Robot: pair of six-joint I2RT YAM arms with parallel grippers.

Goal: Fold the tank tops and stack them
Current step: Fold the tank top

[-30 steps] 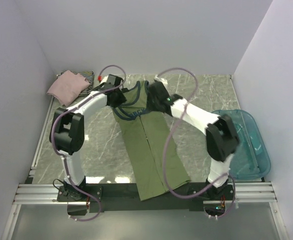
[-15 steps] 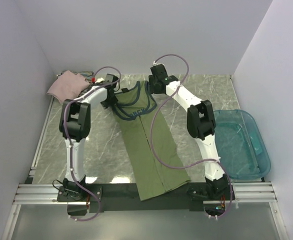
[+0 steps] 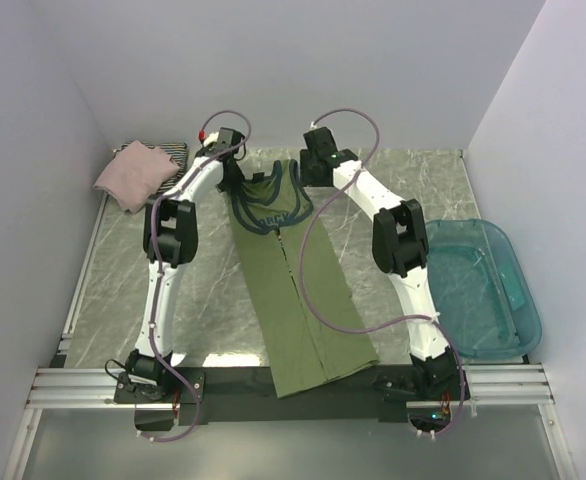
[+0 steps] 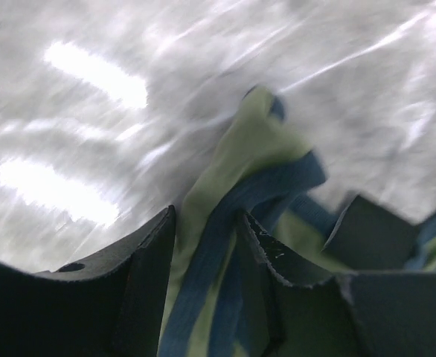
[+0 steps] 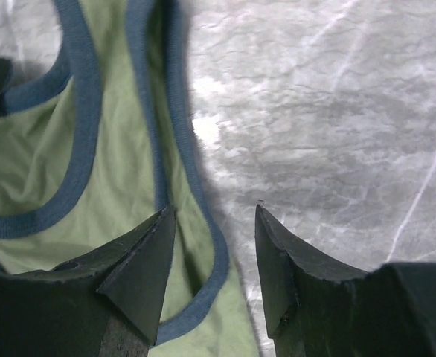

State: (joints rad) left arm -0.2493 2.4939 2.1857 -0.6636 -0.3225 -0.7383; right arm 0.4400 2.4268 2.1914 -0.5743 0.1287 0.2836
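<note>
Reached farther back with both arms, pulling the green tank top (image 3: pixel 293 290) straight down the middle of the table (image 3: pixel 203 290), hem over the near edge. Straddling one strap with the left claw (image 4: pixel 207 223), hold impossible to tell; let go at the right claw (image 5: pixel 214 216). Probably flat enough to start folding.

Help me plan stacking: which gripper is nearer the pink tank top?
Left. The left gripper is just right of the pink tank top; the right gripper lies farther right, across the green top.

Olive-green tank top (image 3: pixel 293 290), navy trim (image 5: pixel 86 111)
</note>
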